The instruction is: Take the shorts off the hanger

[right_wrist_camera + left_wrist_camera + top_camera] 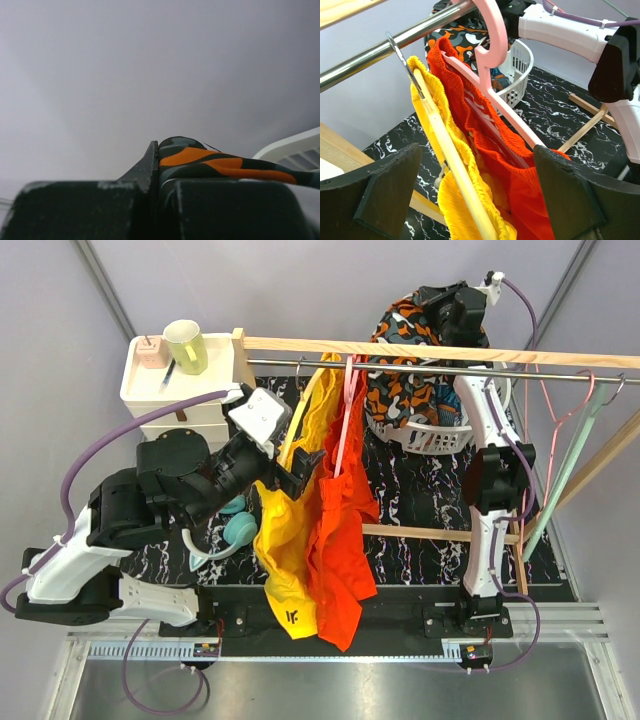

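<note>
The dark grey shorts [408,325] with orange and white blotches are heaped over the white basket [440,440], on top of blue and orange patterned shorts [425,400]. My right gripper [452,302] is shut on the dark shorts; in the right wrist view grey and orange fabric [200,157] sticks out of the closed right gripper [159,170]. My left gripper [477,200] is open. It straddles the plain yellow shorts [455,200] on a cream hanger [450,150] and the plain orange-red shorts [520,175] on a pink hanger [495,100].
A metal rod [420,368] and a wooden rail [440,350] cross the scene. Empty pink [560,420] and mint [565,470] hangers hang at the right. A white drawer unit [165,400] carries a green mug [187,345]. A teal object [235,530] lies under the left arm.
</note>
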`<state>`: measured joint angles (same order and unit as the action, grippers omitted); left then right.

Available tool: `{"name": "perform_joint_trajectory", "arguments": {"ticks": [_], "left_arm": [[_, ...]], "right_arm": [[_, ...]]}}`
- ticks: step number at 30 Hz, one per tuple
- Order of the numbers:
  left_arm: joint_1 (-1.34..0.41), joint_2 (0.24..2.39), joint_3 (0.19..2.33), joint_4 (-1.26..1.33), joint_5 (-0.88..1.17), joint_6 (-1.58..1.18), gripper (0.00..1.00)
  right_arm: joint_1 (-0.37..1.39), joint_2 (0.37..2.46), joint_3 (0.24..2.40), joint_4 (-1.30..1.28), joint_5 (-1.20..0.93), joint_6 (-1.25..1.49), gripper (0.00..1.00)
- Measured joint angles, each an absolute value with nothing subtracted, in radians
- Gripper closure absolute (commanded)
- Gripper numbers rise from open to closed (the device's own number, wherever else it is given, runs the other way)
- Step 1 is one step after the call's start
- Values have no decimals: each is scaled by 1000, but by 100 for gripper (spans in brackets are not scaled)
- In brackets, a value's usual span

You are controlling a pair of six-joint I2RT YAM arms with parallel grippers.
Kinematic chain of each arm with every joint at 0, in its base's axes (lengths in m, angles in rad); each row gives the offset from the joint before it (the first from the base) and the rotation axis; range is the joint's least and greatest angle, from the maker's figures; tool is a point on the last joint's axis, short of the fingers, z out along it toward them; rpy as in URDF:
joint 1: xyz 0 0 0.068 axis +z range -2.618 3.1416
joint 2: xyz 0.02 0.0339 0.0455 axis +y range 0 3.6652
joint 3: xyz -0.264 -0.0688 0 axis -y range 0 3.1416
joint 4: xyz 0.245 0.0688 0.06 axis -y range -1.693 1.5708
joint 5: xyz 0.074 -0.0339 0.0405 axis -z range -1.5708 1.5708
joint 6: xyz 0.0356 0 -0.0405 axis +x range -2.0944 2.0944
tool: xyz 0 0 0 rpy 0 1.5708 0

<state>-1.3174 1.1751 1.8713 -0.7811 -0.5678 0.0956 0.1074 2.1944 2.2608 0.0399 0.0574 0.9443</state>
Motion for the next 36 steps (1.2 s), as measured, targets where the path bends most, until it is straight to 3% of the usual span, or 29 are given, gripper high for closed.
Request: {"name": "perform_joint_trajectory", "arguments": {"ticks": [6,19,21,25,31,34,35,36], "left_arm": [[-1313,1160,1861,-764,-583,105,1],[-1309,1137,1855,-760,-584,100,1],[-1309,1131,1855,-761,-580,91,1],[-1309,1109,1853,-762,-568,50,1],[-1309,1071,1845,-775,-526,-47,1],[-1309,1062,1845,-778,-505,-93,1],[-1309,1059,1845,-780,-498,-110,1],[-1309,1055,1843,-780,-493,-127,1]], "right_arm": [[82,2301,2449,-165,128,855,100],[32,2420,2402,-472,158,808,99],[33,2423,2404,-514,148,808,93],[33,2453,2489,-642,130,811,70],[33,2457,2515,-758,36,865,52],[39,2451,2515,-788,0,879,36],[44,2445,2515,-800,-8,876,23],[49,2436,2513,-815,-13,873,19]]}}
